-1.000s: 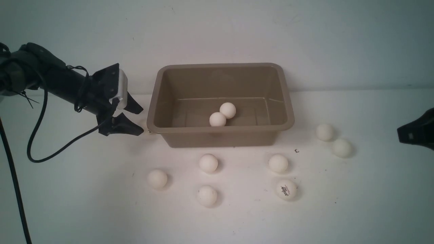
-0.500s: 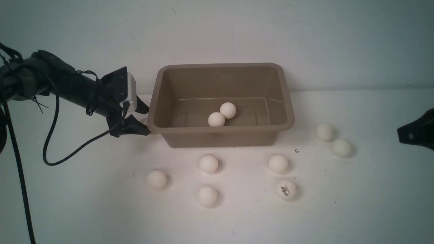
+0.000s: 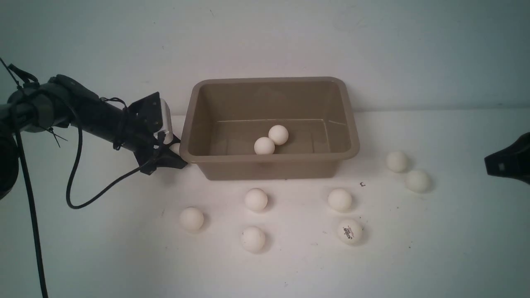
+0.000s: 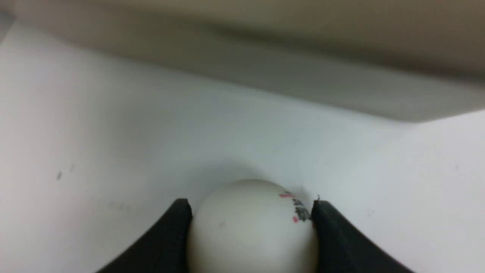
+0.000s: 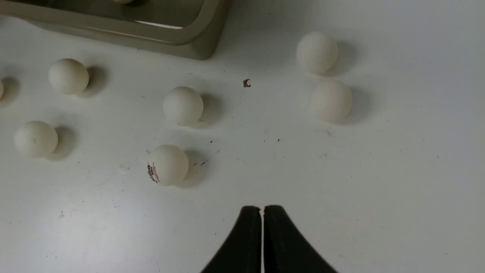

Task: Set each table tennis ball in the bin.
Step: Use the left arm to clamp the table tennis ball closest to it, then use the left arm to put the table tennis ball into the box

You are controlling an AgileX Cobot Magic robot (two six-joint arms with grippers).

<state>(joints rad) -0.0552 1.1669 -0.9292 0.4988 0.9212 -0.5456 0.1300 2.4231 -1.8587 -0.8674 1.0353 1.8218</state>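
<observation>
— Since a second ago we had slid our left gripper (image 3: 176, 151) rightward, close up to the bin's left end, and drawn its fingers in from wide.
— And what did they hold?
— They pinched a ball (image 4: 250, 227) from both sides, as our wrist view showed. That ball sat on the table (image 3: 103, 248), just beside the left end wall of the bin (image 3: 269, 157).
— So which way did we have to go?
— We judged up first, then to our right. The wall stood taller than the ball, and the bin's long side ran left to right, so its opening lay straight past that near end. Two balls inside (image 3: 265, 145) already touched each other.
— And our right gripper (image 5: 262, 212)?
— Pressed together, holding nothing, well apart at the far right. We saw it was nearer the pair of balls (image 3: 396, 161) lying there. Five front balls (image 3: 256, 199) lay before the bin, between our two arms.
</observation>
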